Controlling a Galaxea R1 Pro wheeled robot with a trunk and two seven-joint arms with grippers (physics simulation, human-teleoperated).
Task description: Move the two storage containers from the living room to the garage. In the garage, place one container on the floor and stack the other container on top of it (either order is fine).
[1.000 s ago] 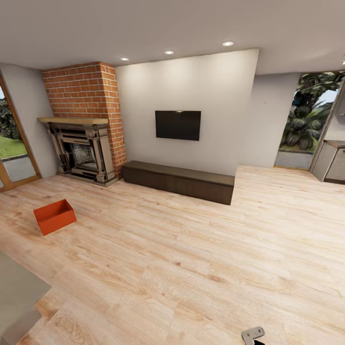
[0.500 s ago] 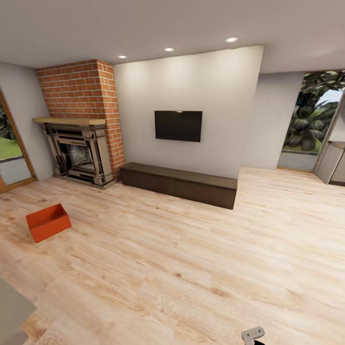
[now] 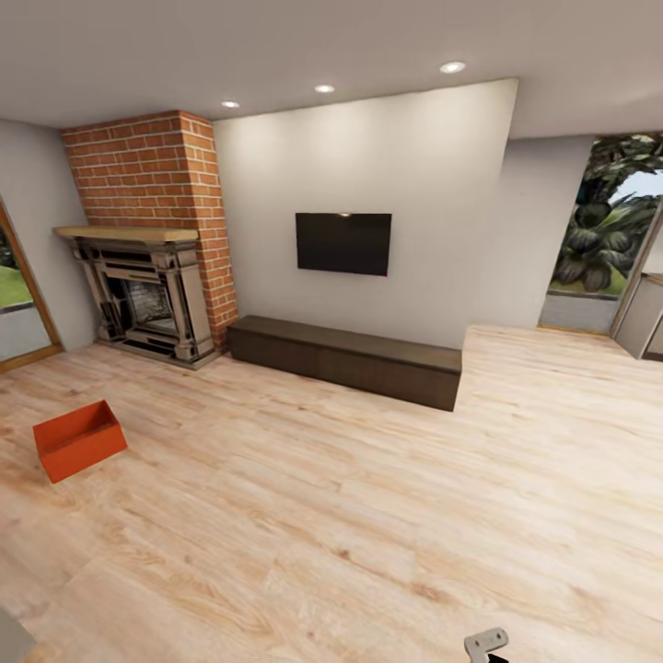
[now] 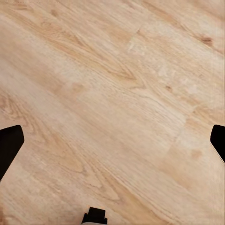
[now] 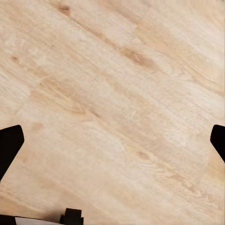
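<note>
Your left hand hanging with fingers spread wide apart, gripping nothing, only wood-plank floor beneath. Your right hand likewise wide apart, holding nothing. Since a second ago your view moving forward, so storage container sliding toward left edge. Container sitting on floor, well ahead-left of both hands, looking empty.

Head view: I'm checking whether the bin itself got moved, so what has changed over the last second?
The camera moved, not the things: it moved forward, so the red-orange storage container now sits nearer the head view's left edge and lower. Fireplace, TV and dark chest now look slightly larger. Nothing was grasped or released; both grippers, left and right, are open over bare wood floor.
</note>
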